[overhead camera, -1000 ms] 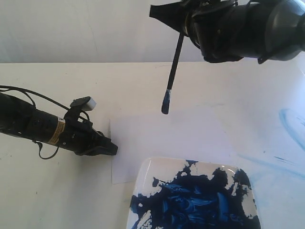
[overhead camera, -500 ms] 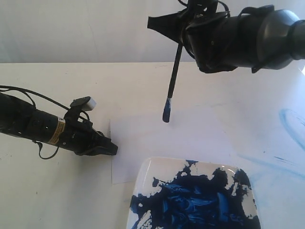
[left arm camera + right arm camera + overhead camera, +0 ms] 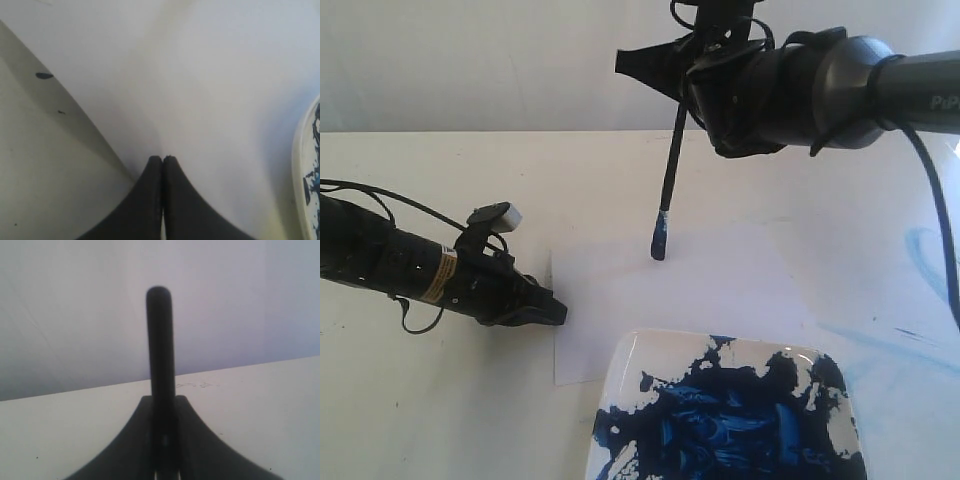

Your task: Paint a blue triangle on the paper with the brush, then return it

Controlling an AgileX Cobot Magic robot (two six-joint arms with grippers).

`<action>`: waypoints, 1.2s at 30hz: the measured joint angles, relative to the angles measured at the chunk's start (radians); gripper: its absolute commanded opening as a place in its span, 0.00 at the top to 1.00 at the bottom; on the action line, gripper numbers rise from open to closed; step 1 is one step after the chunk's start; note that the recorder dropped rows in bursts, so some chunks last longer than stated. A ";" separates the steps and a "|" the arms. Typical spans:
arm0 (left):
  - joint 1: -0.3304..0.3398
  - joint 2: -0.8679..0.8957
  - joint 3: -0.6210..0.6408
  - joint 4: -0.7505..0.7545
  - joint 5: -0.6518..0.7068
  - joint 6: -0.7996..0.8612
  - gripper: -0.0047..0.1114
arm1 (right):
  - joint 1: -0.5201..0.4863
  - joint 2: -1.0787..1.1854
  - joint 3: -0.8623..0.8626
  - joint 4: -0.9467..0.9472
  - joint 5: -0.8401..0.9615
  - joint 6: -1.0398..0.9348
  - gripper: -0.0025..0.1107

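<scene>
Right gripper point(image 3: 682, 92) is hanging high over the table point(image 3: 440, 420), its fingers clamping the upper end of the brush point(image 3: 669, 175). In the right wrist view the gripper point(image 3: 162, 407) is squeezing the black handle point(image 3: 160, 340) on both sides, and the handle's blunt end is sticking out past the fingertips.

Below those fingers, the brush is pointing steeply down, slightly tilted, with the silver collar and blue-soaked bristles at the low end. The bristles are sitting over the far part of the paper point(image 3: 720, 290). Cannot tell whether they are touching the sheet.

Left gripper point(image 3: 556, 313) is lying low on the table, fingers pressed together with no gap showing. In the left wrist view its fingertips point(image 3: 162, 161) are resting on the paper point(image 3: 200, 75), just inside the sheet's edge, with bare table point(image 3: 40, 175) to one side of them.

A white dish point(image 3: 630, 362) smeared with dark-blue paint is overlapping the near edge of the paper, near the left fingers and well below the right ones. Its rim point(image 3: 300, 150) is showing in the left wrist view too.

Pale blue smears point(image 3: 930, 258) are marking the table beyond the paper.
</scene>
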 measured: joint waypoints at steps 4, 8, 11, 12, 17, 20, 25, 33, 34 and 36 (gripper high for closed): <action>0.000 0.000 0.000 0.000 0.000 0.000 0.96 | 0.000 0.006 0.000 0.000 0.000 0.000 0.98; 0.000 0.000 0.000 0.000 0.000 0.000 0.96 | 0.000 0.006 0.000 0.000 0.002 0.000 0.98; 0.000 0.000 0.000 0.000 0.000 0.000 0.96 | 0.000 0.006 0.000 0.000 0.002 0.000 0.98; 0.000 0.000 0.000 0.000 0.000 0.000 0.96 | 0.000 0.006 0.000 0.000 0.002 0.000 0.98; 0.000 0.000 0.000 0.000 0.000 0.000 0.96 | 0.000 0.006 0.000 0.000 0.002 0.000 0.98; 0.000 0.000 0.000 0.000 0.000 0.000 0.96 | 0.000 0.006 0.000 0.000 0.004 -0.004 0.98; 0.000 0.000 0.000 0.000 0.000 0.000 0.96 | 0.000 0.006 0.000 0.000 0.004 -0.035 0.98; 0.000 0.000 0.000 0.000 0.000 0.000 0.96 | 0.000 -0.008 0.000 0.014 0.029 -0.074 0.98; 0.000 0.000 0.000 0.000 0.000 0.000 0.96 | 0.000 -0.011 0.000 0.024 0.029 -0.084 0.98; 0.000 0.000 0.000 0.000 0.000 0.000 0.96 | 0.000 -0.011 0.000 0.051 0.031 -0.108 0.98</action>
